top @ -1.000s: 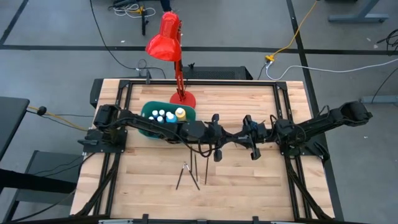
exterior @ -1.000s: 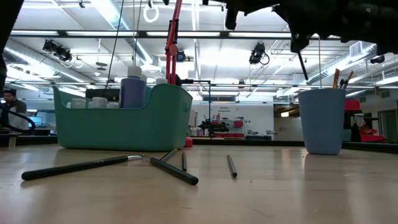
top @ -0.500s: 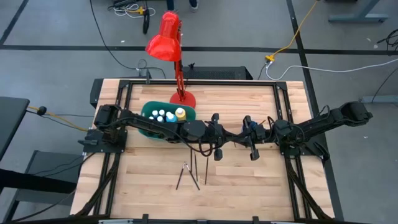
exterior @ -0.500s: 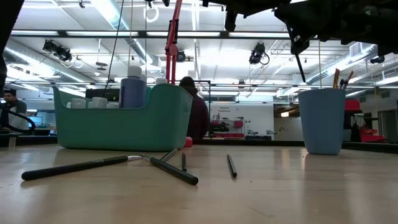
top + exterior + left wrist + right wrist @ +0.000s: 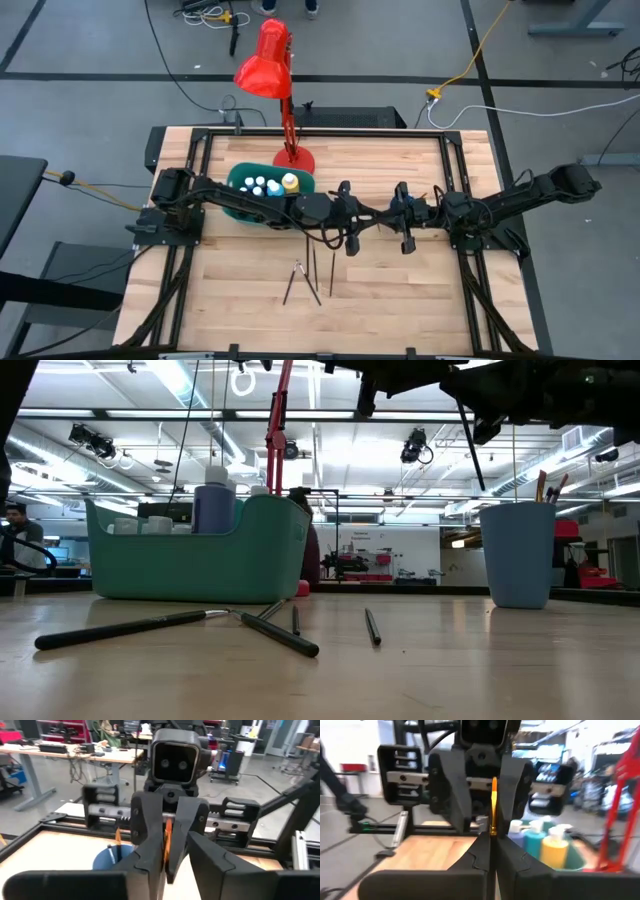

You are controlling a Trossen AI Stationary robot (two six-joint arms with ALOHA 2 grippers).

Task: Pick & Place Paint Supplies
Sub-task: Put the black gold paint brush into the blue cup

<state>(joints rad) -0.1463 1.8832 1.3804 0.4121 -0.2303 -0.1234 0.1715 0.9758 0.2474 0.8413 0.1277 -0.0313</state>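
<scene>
A thin brush with an orange stretch (image 5: pixel 493 802) is held high over the table's middle, where my two grippers meet fingertip to fingertip. My right gripper (image 5: pixel 491 837) is shut on it. My left gripper (image 5: pixel 169 866) is open, its fingers standing on either side of the brush; whether they touch it I cannot tell. The brush's dark lower end (image 5: pixel 472 450) slants down clear of the table. Several other brushes (image 5: pixel 310 275) lie flat on the wood nearer the front. White-capped bottles and a yellow one (image 5: pixel 289 183) stand in the teal bin (image 5: pixel 240 180). My right gripper pinches the brush between its two fingers, just below the orange stretch (image 5: pixel 493 822). The fingers lie level, come from the table's right and cross the brush. The brush stands near upright and is lifted clear, its dark end (image 5: pixel 480 475) hanging below.
A blue cup (image 5: pixel 517 555) holding brushes stands under my right arm. A red lamp (image 5: pixel 268 60) rises from its base (image 5: pixel 295 158) behind the bin. Black rails (image 5: pixel 320 132) frame the table. Bare wood lies at the front left and front right.
Both arms have stayed in place over the table's middle. In the low view the brush's hanging end now shows longer than a second ago.
</scene>
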